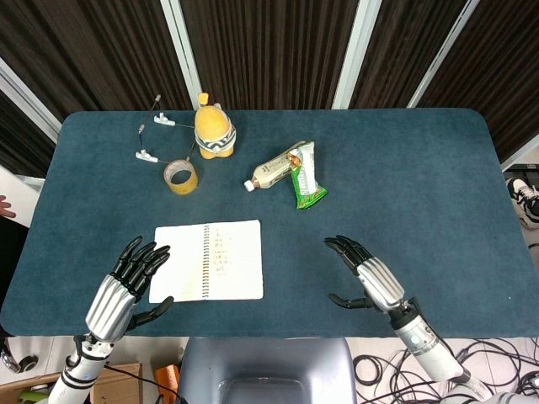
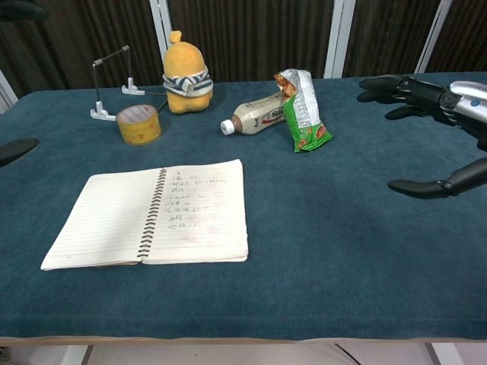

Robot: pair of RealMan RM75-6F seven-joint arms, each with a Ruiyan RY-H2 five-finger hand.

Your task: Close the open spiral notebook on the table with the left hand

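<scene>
Notebook, white lined spiral-bound (image 1: 208, 261): we find it lying open, unclosed; left hand (image 1: 126, 286) at its nine o'clock, fingers spread, empty.

Left hand (image 2: 17, 149) mostly beyond the chest view's edge; notebook (image 2: 152, 214) handwriting too small to read.

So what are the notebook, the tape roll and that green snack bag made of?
The spiral notebook looks like matte lined paper on a dark coil, wire or plastic, hard to tell. The tape roll seems glossy tan plastic packing tape, judging by its sheen. The green snack bag looks like crinkled plastic film with a silvery foil lining showing at its top.
</scene>
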